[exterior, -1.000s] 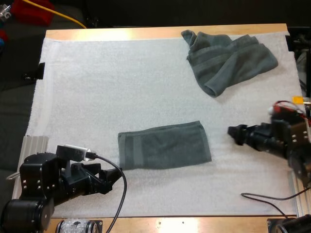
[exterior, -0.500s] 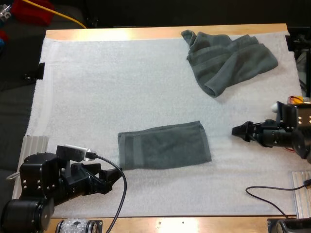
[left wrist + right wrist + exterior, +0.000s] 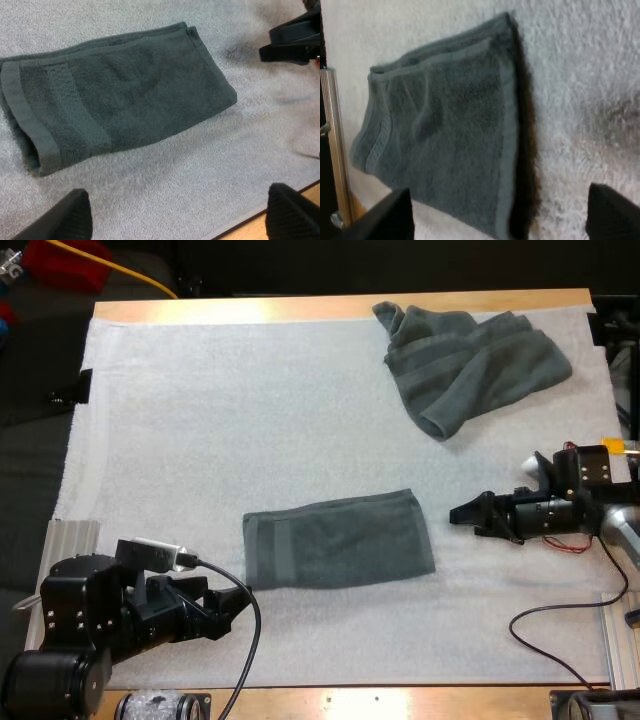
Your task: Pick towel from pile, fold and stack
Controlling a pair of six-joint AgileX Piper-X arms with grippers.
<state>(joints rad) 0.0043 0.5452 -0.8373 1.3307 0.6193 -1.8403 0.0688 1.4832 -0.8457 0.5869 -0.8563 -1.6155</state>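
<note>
Folded towel [image 3: 338,538], flat terry rectangle on nubbly white mat [image 3: 250,410]; left tool [image 3: 228,603], right tool [image 3: 464,519] both spread

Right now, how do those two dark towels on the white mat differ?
The folded towel lies flat as a neat rectangle; the crumpled towel is bunched, with loose folds. The folded towel sits near the middle of the mat, just off the open right claw; the crumpled towel lies at the far right corner, away from it. Both are dark grey-green, and neither is held.
</note>
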